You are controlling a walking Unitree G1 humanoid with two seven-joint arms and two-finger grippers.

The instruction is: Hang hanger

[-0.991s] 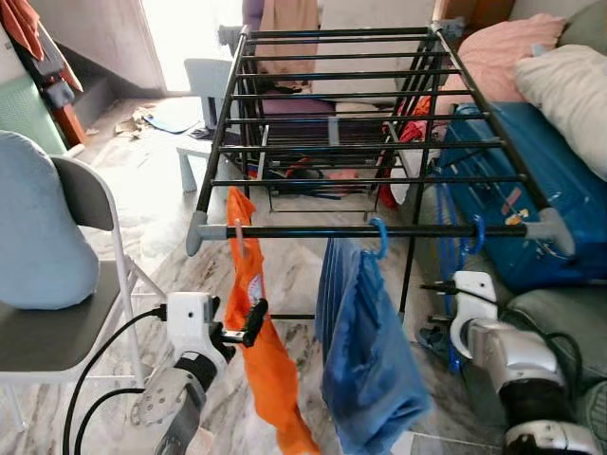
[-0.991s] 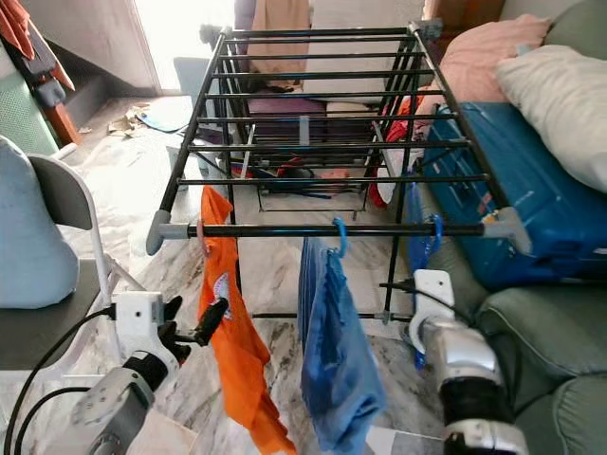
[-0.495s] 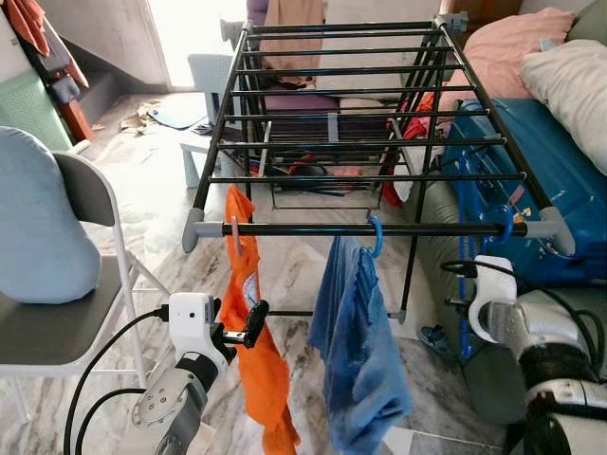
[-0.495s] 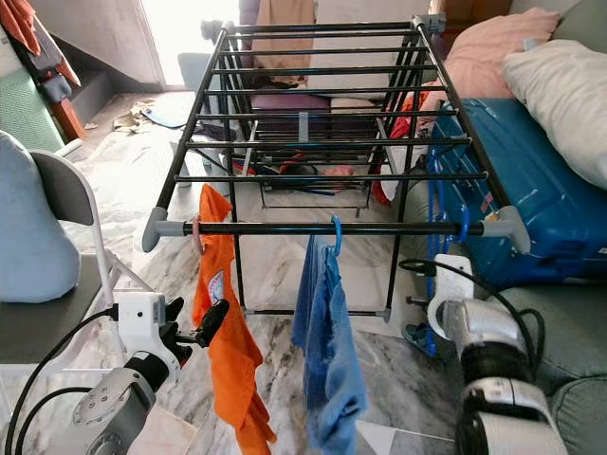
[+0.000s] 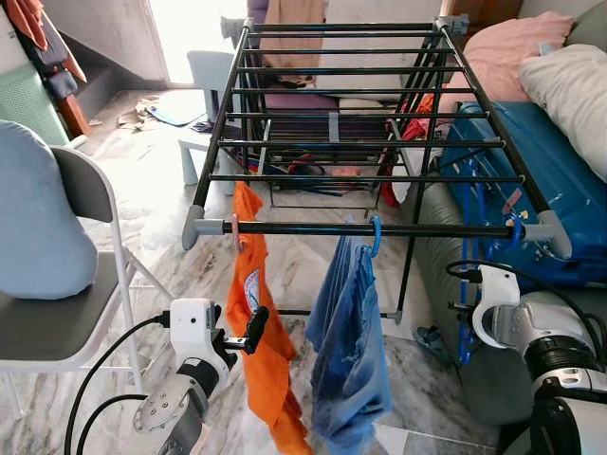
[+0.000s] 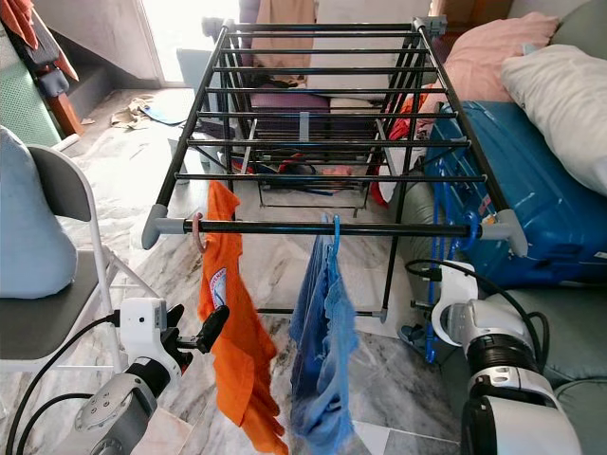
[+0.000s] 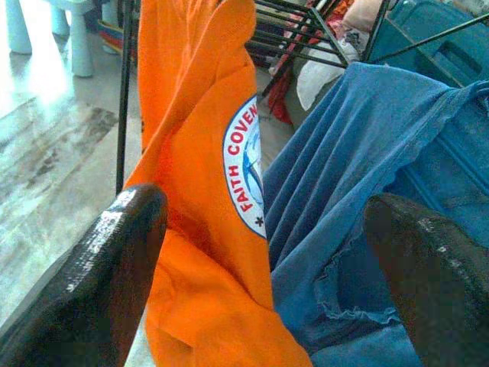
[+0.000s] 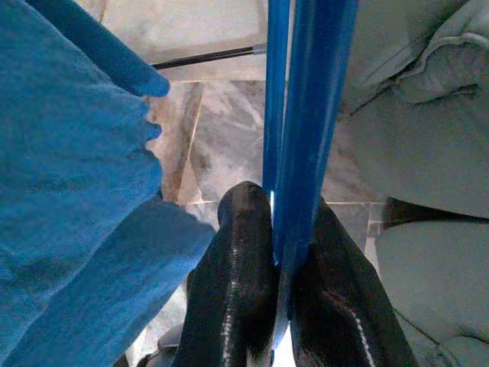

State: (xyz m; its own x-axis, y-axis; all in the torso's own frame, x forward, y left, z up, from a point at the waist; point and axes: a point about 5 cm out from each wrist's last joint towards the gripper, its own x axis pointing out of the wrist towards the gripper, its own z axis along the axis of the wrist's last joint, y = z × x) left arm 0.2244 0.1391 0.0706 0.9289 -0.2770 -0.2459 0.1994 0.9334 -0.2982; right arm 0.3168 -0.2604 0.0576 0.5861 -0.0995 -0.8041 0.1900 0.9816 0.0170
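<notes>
1. Right gripper: matt black fingers, faintly sheened, pressed together on a smooth, glossy blue plastic hanger.
2. Beside that hanger: soft blue cloth with a fine woven texture.
3. Left gripper: worn, scuffed matt black fingers.
4. Between those fingers, further off: an orange shirt of smooth cloth with a printed white badge.
5. Above both grippers: a drying rack of black painted metal bars with grey plastic corner caps.
6. Below the grippers: polished, glossy marble floor.
</notes>
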